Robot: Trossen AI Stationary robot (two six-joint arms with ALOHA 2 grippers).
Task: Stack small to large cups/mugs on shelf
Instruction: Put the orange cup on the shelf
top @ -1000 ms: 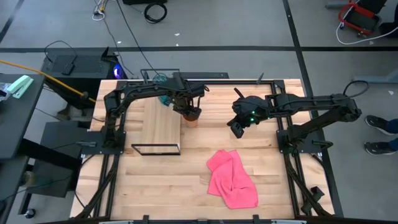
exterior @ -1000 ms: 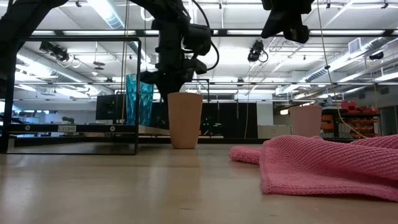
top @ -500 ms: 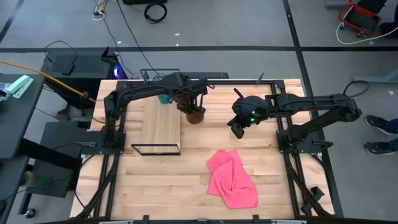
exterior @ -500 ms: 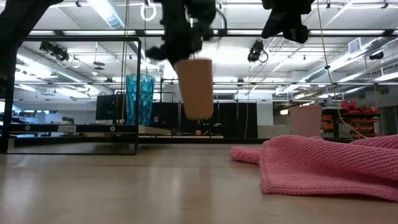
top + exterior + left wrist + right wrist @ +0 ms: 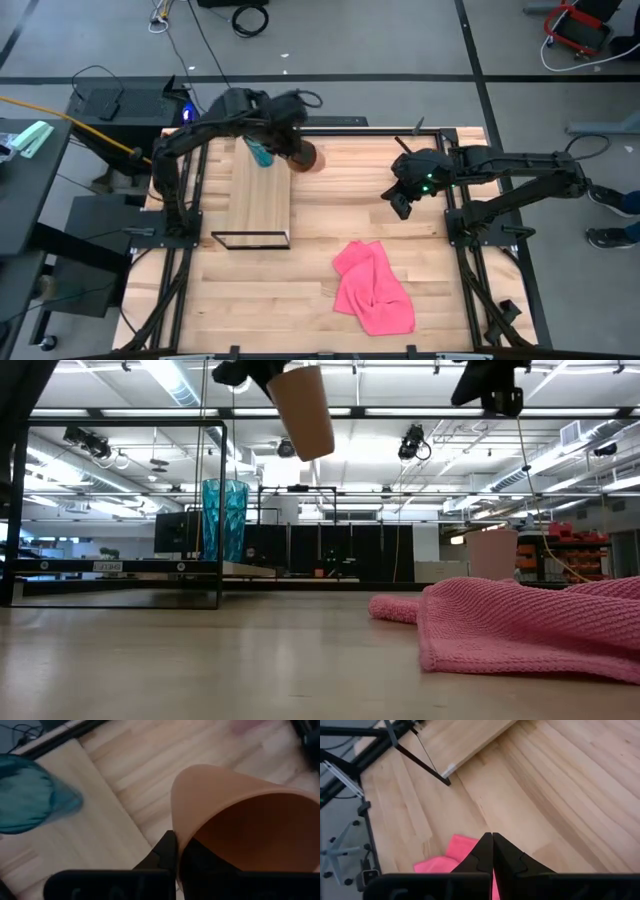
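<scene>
My left gripper is shut on the orange cup, which is high above the table in the low view, just right of the shelf's far end. The teal cup stands upright on its base on the light-wood shelf, close to the left of the orange cup; it also shows in the left wrist view. The small pink cup stands far back on the table in the low view. My right gripper is shut and empty above the table's right half. My left gripper holds the orange cup by its wall at the rim, one finger outside and the other inside the cup. The cup is lifted clear of the table and tilted, hanging below the gripper.
A crumpled pink cloth lies on the table's near right part, below my right gripper in its wrist view. The shelf's black wire frame stands up at its near end. Bare wood lies between the shelf and the cloth.
My left gripper has lifted the orange cup off the table and raised it high, close to the teal cup; the cup now tilts. My right gripper has drawn back a little toward the table's right edge.
</scene>
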